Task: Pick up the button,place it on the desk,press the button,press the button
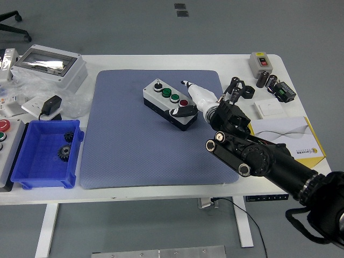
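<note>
A grey button box [168, 104] with a black base lies on the blue-grey mat [134, 145]. Along its top are a black knob, two green buttons and a red button [184, 102]. My right hand [180, 112], white with black fingers, reaches in from the right. It rests against the box's near right end, just below the red button. One black finger [178, 112] lies on the box's corner, and the hand holds nothing. Its black arm [258, 156] crosses the mat's right edge. The left arm is out of the picture.
A blue bin [32, 174] with black gears stands at the left front. Behind it are a black adapter [52, 104] and a grey enclosure with a clear lid [48, 64]. At the right lie a small switch box [262, 61], black parts [280, 90] and a yellow-white box [307, 144].
</note>
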You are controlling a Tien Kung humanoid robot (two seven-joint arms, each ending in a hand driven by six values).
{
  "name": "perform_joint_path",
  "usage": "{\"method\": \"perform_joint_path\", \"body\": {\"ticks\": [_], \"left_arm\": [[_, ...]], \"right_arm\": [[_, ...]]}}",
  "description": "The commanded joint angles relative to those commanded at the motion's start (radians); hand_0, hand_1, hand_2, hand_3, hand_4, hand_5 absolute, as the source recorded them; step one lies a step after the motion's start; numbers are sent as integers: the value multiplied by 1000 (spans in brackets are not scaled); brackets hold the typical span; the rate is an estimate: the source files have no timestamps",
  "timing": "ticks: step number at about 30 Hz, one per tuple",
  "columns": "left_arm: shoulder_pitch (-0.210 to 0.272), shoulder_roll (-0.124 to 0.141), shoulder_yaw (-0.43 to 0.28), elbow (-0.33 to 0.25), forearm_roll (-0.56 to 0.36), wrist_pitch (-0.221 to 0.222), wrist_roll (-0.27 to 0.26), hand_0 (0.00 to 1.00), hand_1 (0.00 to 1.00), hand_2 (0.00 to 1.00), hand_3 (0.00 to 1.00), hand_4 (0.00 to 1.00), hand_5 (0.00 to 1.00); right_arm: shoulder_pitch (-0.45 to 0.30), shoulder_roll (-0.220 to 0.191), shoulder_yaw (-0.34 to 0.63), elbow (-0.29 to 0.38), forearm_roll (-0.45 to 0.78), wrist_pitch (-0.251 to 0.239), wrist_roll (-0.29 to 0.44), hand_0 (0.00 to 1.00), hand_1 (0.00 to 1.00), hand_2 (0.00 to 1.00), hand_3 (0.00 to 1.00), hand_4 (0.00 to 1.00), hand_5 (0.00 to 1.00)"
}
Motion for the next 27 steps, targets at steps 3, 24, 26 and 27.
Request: {"method": "perform_joint_path", "body": {"ticks": [3,24,26,27], "left_arm": [[0,1,0,0,0,-1,0,632,497,493,601,257,41],[-15,1,-19,-2,32,-14,-2,631,495,493,598,238,39],[-16,1,-21,-2,35,-16,-2,631,494,493,598,230,34],[-16,1,-22,-2,37,-17,-2,631,494,493,598,230,34]], "right_arm": [[6,0,-27,-21,4,-7,-9,998,998,998,998,998,507],[16,0,-209,-5,96,-137,19,821,904,990,998,998,517],[16,0,-224,-1,104,-158,28,734,828,906,998,998,508],[16,0,-229,1,107,-168,32,734,828,906,998,998,508]]}}
